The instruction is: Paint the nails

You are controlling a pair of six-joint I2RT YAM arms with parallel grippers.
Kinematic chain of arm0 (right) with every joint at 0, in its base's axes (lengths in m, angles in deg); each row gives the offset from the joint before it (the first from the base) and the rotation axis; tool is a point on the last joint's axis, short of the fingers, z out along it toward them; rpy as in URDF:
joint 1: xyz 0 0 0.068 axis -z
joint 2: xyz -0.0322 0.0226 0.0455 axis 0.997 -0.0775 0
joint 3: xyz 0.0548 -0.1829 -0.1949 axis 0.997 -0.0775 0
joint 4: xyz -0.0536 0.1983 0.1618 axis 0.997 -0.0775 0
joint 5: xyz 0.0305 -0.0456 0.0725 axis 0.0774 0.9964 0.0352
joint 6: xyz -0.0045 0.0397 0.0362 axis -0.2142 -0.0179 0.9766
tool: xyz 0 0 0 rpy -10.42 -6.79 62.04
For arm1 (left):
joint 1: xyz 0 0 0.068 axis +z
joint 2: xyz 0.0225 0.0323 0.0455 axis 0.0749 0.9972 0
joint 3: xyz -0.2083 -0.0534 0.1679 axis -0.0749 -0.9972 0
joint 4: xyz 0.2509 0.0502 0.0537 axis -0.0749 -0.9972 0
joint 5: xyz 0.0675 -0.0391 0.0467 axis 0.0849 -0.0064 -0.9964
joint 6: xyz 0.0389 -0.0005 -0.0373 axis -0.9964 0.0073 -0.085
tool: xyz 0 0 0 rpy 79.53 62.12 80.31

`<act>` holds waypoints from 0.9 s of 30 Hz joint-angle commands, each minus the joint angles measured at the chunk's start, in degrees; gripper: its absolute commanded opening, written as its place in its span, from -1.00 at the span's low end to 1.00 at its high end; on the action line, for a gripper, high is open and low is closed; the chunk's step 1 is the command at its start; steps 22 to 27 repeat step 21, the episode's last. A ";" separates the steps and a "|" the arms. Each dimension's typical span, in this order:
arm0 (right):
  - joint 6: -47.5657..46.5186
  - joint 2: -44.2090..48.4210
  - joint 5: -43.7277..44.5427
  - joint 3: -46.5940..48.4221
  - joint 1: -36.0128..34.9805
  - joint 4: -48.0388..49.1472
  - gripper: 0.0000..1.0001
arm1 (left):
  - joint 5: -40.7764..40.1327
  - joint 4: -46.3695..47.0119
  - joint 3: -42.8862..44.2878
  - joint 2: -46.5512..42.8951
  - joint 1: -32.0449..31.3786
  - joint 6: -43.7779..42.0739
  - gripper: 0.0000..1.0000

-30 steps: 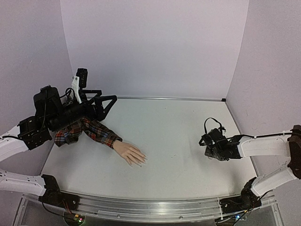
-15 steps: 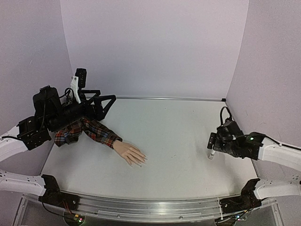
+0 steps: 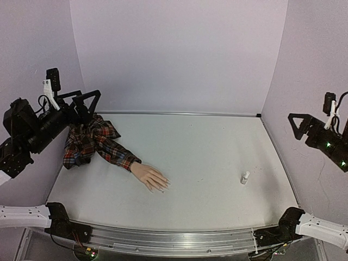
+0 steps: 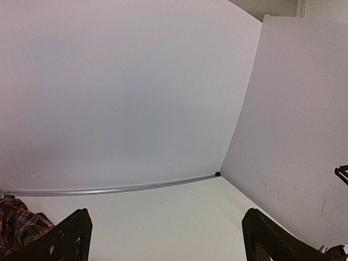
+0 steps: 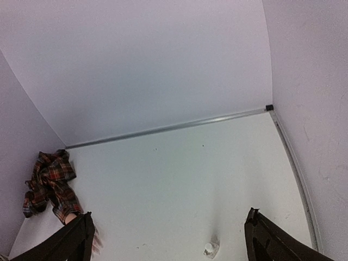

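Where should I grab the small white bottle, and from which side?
Probably around its lower body, coming straight down from above with the fingers straddling it. The small white bottle stands upright and alone on the right side of the table, nearer the open right gripper, with nothing crowding its sides.

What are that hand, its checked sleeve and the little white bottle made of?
The hand looks like moulded plastic or rubber: even pale peach, smooth and matte. The sleeve seems to be woven cloth, red plaid, soft enough to bunch into folds. The bottle is white and opaque, perhaps plastic or glass; too small here to tell.
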 commanded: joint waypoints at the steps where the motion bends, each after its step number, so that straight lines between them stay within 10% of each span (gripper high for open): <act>1: -4.71 -0.20 -0.23 5.55 0.11 -4.66 0.97 | -3.93 -3.04 4.75 -1.71 0.02 -2.06 0.99; 27: -7.30 4.15 0.16 7.92 0.10 -1.69 0.96 | -5.37 -5.97 8.18 -3.53 0.02 -2.55 0.99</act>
